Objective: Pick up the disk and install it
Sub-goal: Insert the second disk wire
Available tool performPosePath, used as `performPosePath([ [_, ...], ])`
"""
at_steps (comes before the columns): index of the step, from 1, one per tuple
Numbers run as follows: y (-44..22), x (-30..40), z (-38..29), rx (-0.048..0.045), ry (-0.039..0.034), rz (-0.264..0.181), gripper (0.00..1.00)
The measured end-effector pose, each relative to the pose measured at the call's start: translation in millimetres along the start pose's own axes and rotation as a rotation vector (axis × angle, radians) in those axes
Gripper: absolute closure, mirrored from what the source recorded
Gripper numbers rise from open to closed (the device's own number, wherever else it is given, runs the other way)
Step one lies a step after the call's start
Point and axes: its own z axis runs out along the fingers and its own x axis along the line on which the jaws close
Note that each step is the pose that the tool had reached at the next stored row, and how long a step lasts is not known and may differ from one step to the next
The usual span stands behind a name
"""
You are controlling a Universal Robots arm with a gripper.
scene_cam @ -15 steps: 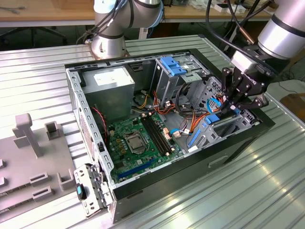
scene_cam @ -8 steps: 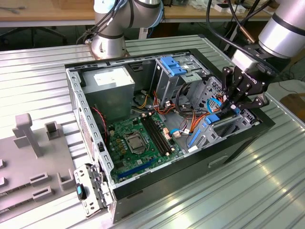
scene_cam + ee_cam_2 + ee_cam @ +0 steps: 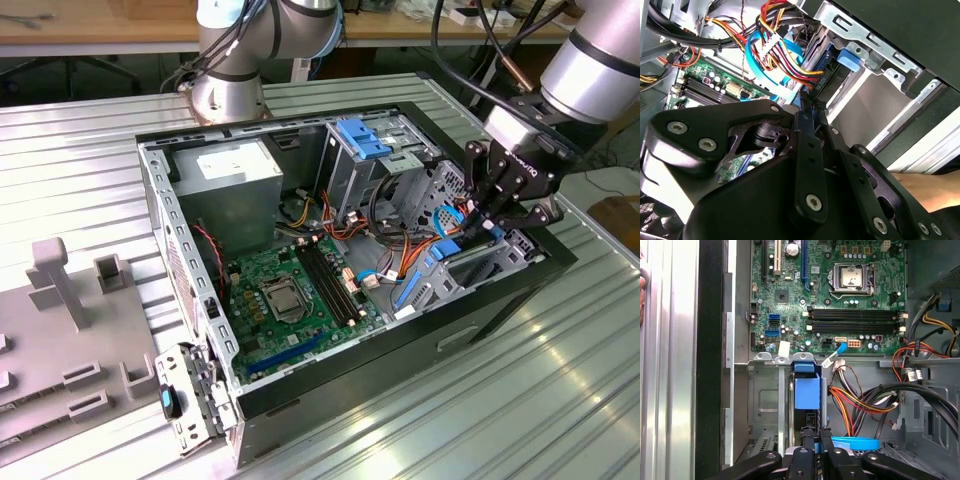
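The disk (image 3: 806, 390) stands on edge in the metal drive bay (image 3: 765, 400) at the case's corner, with its blue carrier frame facing up in the first wrist view. In the exterior view it shows as a blue edge (image 3: 446, 250) at the exterior view's right side of the open computer case. My gripper (image 3: 488, 228) hangs right above that bay. In both wrist views its black fingers come together on the disk's thin upper edge (image 3: 816, 434), (image 3: 807, 107), shut on it. Most of the disk's face is hidden inside the bay.
A bundle of orange, red, yellow and blue cables (image 3: 860, 400) runs close beside the bay. The green motherboard (image 3: 290, 285), the grey power-supply box (image 3: 235, 170) and a blue-tabbed cage (image 3: 365, 135) fill the case. A grey fixture (image 3: 60, 290) sits at the exterior view's left. A person's hand (image 3: 925, 187) rests outside the case wall.
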Motion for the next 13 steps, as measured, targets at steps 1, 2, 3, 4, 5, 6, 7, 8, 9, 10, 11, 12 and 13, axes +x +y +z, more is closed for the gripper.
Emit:
performPosePath([
  [1, 0.0, 0.0, 0.4, 0.0000, -0.0004, 0.000, 0.83],
  [2, 0.0, 0.0, 0.9, 0.0000, -0.0011, 0.000, 0.83],
  [3, 0.0, 0.0, 1.2, -0.0001, -0.0014, 0.000, 0.83],
  [4, 0.0, 0.0, 1.5, -0.0001, -0.0017, 0.000, 0.83],
  [5, -0.1, 0.0, 2.0, -0.0001, -0.0022, 0.000, 0.83],
  [6, -0.1, 0.0, 3.1, 0.0001, -0.0042, 0.000, 0.83],
  [7, -0.1, 0.0, 3.2, 0.0001, -0.0044, 0.000, 0.83],
  [8, -0.1, 0.0, 3.3, 0.0000, -0.0049, 0.000, 0.83],
  [9, -0.1, 0.0, 3.3, 0.0000, -0.0051, 0.000, 0.83],
  [10, -0.1, 0.0, 3.4, 0.0000, -0.0053, 0.000, 0.83],
  [11, -0.1, 0.1, 3.5, 0.0000, -0.0054, 0.000, 0.83],
  [12, -0.1, 0.0, 3.5, 0.0000, -0.0054, 0.000, 0.83],
  [13, -0.1, 0.0, 3.6, 0.0000, -0.0055, 0.000, 0.83],
])
